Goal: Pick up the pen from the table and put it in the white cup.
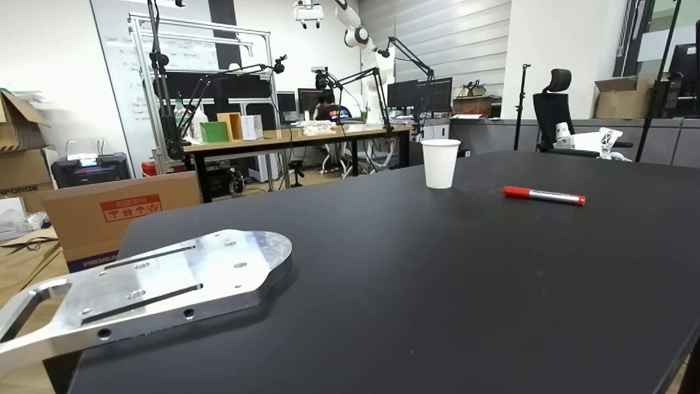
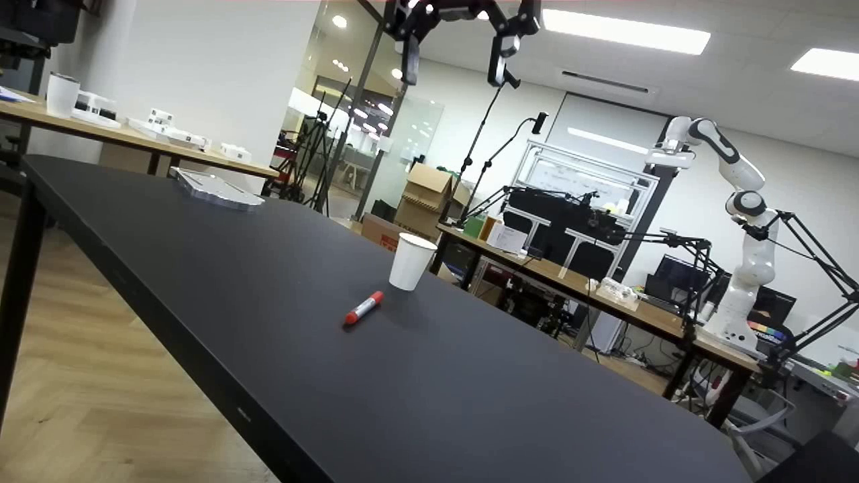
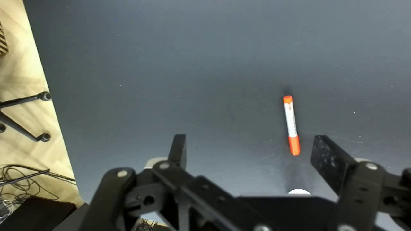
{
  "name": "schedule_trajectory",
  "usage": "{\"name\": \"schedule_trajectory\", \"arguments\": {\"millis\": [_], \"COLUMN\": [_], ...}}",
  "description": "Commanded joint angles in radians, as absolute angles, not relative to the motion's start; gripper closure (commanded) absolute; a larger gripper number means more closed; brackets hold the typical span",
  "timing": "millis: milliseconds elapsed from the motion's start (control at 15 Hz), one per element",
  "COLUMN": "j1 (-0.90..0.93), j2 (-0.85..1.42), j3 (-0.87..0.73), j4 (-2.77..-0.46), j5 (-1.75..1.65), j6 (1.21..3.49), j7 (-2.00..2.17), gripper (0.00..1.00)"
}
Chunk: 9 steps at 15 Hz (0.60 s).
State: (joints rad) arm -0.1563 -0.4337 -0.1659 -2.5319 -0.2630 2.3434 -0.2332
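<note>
The matte black table [image 1: 415, 284] is stretching out below me, and the red-capped marker pen [image 3: 290, 118] is lying flat on it, out of my grasp. My claw [image 2: 453, 82] is hanging well above, its jaws standing wide apart with nothing between them. In the wrist view the pen is sitting off my midline, toward the jaw on that picture's right, its long axis running roughly crosswise to my jaws' closing line; the coming reach is calling, I'm judging, for a sideways shift and a long descent, with little turning. The pen's capped end is pointing toward the white paper cup [image 2: 411, 263], which is standing upright near it, not touching. My wrist view is giving just a white sliver [image 3: 299, 192] I'm taking for that cup's rim, while both exterior views are showing it whole. They are also showing a machined metal plate [image 1: 178, 269] at the table's end, which the wrist view is missing.
</note>
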Motion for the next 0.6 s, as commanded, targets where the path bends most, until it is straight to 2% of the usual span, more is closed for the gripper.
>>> {"name": "schedule_trajectory", "arguments": {"millis": [0, 200, 533], "j1": [-0.157, -0.133, -0.085], "j2": [-0.434, -0.375, -0.147], "j3": [-0.164, -0.188, -0.216], "j4": [-2.53, -2.491, -2.4], "j5": [-0.261, -0.218, -0.099], "j6": [2.341, 2.343, 2.447], "j7": [-0.234, -0.282, -0.405], "gripper": [0.0, 0.0, 0.0]}}
